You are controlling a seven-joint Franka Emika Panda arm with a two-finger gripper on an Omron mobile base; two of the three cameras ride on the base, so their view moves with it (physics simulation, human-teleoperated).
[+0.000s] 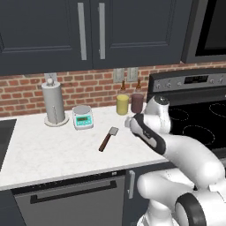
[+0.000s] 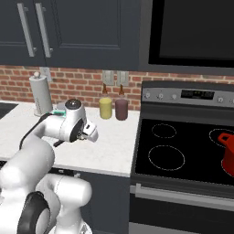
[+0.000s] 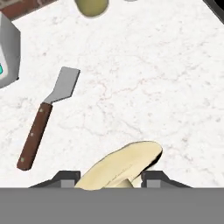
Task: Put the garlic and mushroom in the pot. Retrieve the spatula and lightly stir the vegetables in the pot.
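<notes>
Gripper (image 3: 109, 179) squeezes mushroom (image 3: 122, 164) above counter (image 3: 144, 87). Spatula (image 3: 46, 116) lies flat nearby. Pot (image 2: 227, 153) sits far off on stove (image 2: 183, 155).

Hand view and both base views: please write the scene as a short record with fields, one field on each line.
gripper: shut on the mushroom, above the counter
spatula: flat on the counter, untouched, to the left of the gripper in the hand view
pot: red, on the stove, at the right edge of the right base view
garlic: cannot tell where it is
canisters: yellow and maroon, by the brick wall
</notes>
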